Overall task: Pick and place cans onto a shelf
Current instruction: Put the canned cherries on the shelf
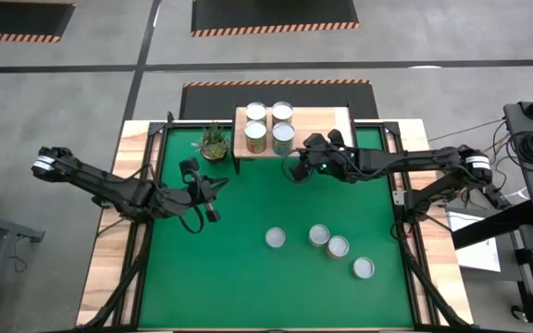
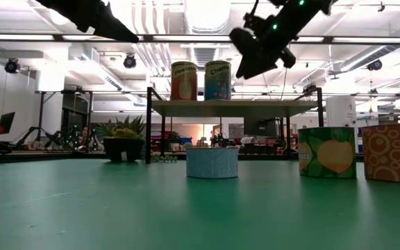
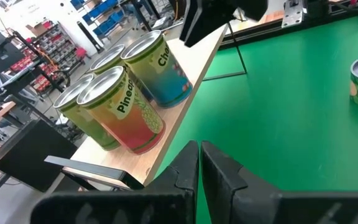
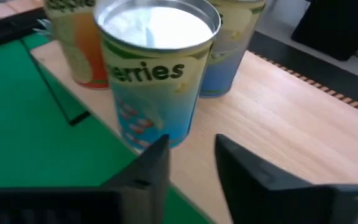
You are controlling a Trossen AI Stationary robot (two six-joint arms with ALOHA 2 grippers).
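Observation:
Four labelled cans (image 1: pixel 269 126) stand upright in a square on the left part of the pale wood shelf (image 1: pixel 327 125); two show in the low view (image 2: pixel 201 80). Four more cans (image 1: pixel 320 239) stand on the green mat, toward its near right. My right gripper (image 1: pixel 299 168) is open and empty, above the mat at the shelf's near edge, just off the blue-labelled can (image 4: pixel 157 68). My left gripper (image 1: pixel 209 192) is shut and empty above the mat's left part, pointing toward the shelf (image 3: pixel 185 118).
A small potted plant (image 1: pixel 214 141) stands on the mat just left of the shelf. The right half of the shelf board (image 4: pixel 291 124) is bare. The mat cans show in the low view as a short one (image 2: pixel 212 162) and two taller ones (image 2: pixel 327 152).

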